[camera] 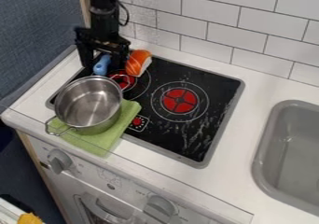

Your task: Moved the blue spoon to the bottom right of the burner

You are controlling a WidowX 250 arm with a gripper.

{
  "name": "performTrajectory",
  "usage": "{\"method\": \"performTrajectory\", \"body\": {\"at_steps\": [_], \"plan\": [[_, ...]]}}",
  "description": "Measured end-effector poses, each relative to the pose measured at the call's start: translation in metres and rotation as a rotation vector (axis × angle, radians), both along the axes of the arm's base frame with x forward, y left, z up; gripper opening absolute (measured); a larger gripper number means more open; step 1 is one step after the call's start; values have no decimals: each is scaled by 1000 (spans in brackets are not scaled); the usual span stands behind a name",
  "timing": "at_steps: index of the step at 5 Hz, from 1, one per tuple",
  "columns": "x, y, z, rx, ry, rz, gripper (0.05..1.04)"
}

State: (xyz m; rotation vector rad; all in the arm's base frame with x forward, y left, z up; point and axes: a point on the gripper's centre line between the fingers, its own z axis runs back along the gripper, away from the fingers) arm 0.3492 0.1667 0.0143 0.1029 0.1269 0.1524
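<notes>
I had the gripper (104, 62) fingers apart, the blue spoon (101, 66) between them, far left on the stove (215, 83); the whole move remained.

White rectangular tiles (187, 13) with dark joints ran behind the white counter (287, 90), a grey sink (268, 120) sat at the right, white knobbed cabinetry (131, 181) stood below, and dark blue-grey fabric-like surfacing (31, 36) covered the left!
</notes>
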Motion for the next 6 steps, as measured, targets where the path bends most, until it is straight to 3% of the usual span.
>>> {"method": "performTrajectory", "body": {"at_steps": [2,3,4,5,6], "plan": [[2,2,-1,-13,-17,5,427],[-4,5,2,-20,-28,14,408],[-10,1,45,10,-124,47,408],[-22,-46,78,1,-180,-8,408],[-37,-102,73,-54,-177,-146,408]]}}
